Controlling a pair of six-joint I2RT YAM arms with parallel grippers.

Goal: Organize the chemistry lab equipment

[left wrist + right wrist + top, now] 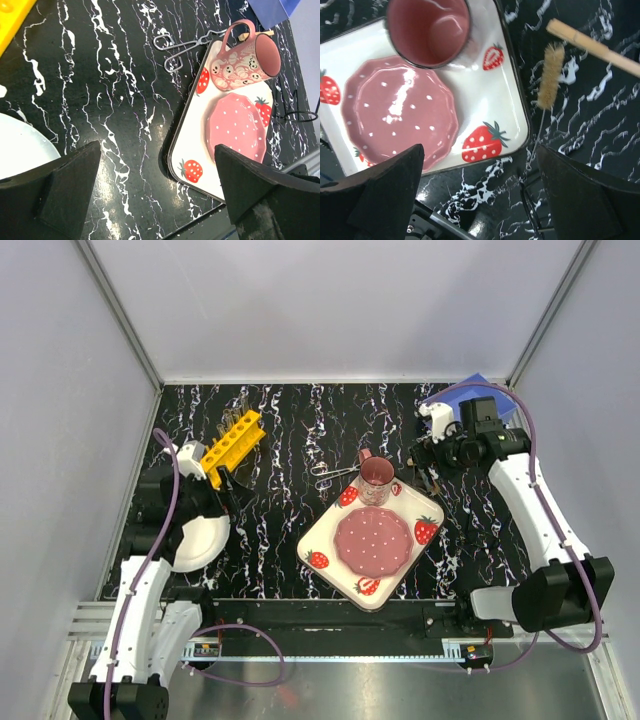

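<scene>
The yellow rack (232, 446) lies at the back left with thin clear tubes (238, 418) at its far end; its corner shows in the left wrist view (12, 15). The metal loop-handled scissors (335, 473) lie on the table just left of the pink mug (377, 480), and also show in the left wrist view (187, 45). A wooden stick (592, 47) and a bristle brush (550, 75) lie right of the tray. My left gripper (232, 492) is open and empty near the rack's near end. My right gripper (428, 462) is open and empty above the tray's right corner.
The strawberry-print tray (330, 530) holds the mug and a pink dotted plate (372, 543). A round white plate (200, 540) lies by the left arm. A blue object (497, 397) sits at the back right. A thin black wire stand (295, 115) is right of the tray.
</scene>
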